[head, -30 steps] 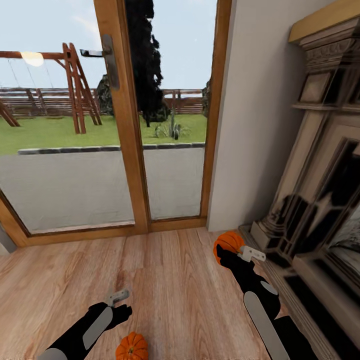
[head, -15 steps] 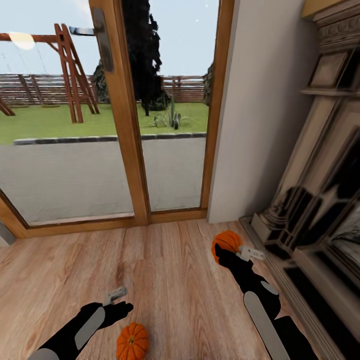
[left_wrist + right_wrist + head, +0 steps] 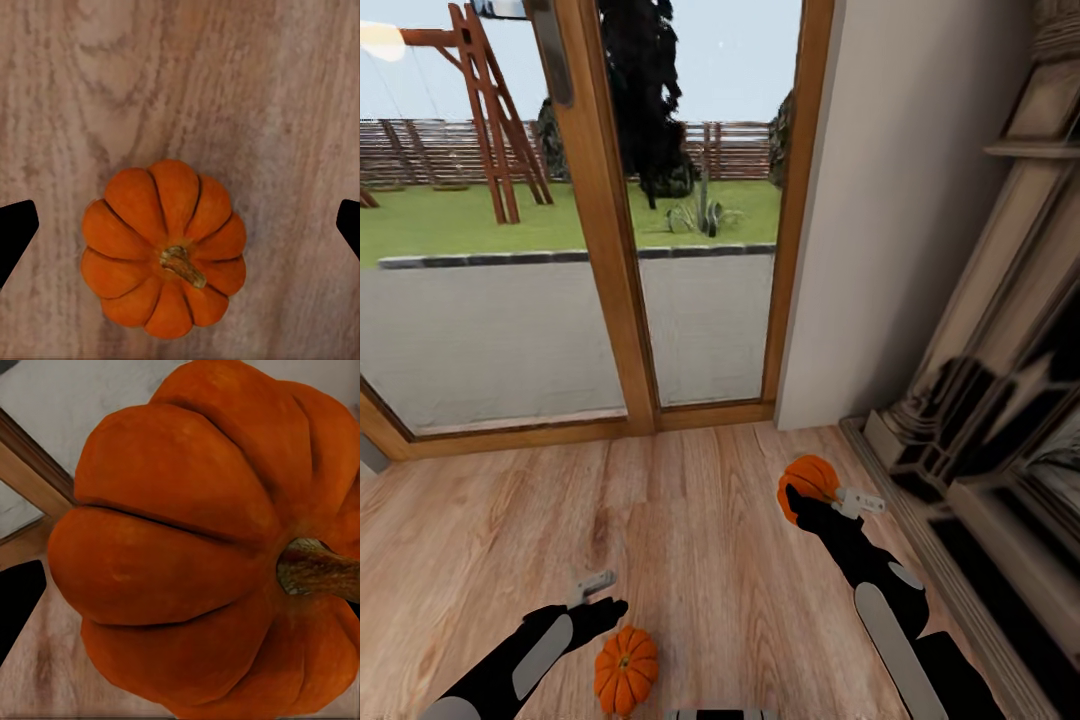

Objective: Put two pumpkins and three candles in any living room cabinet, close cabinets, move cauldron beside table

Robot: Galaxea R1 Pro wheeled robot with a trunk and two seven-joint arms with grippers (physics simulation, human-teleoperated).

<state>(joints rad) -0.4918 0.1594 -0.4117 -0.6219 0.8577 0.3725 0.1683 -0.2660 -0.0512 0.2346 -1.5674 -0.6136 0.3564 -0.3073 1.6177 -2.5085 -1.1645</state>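
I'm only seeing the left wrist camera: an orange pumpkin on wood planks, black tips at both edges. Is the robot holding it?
Observer: No. In the head view that pumpkin lies on the floor, and the left end effector hovers above it, open.
Operator: Is there only one pumpkin?
Observer: There is a second pumpkin, off the floor, in the right end effector.
Operator: What is around the robot?
Observer: A wood-framed glass door stands ahead, with grass and a swing frame outside.
Operator: And on its right?
Observer: A beige fireplace surround runs along the right side.
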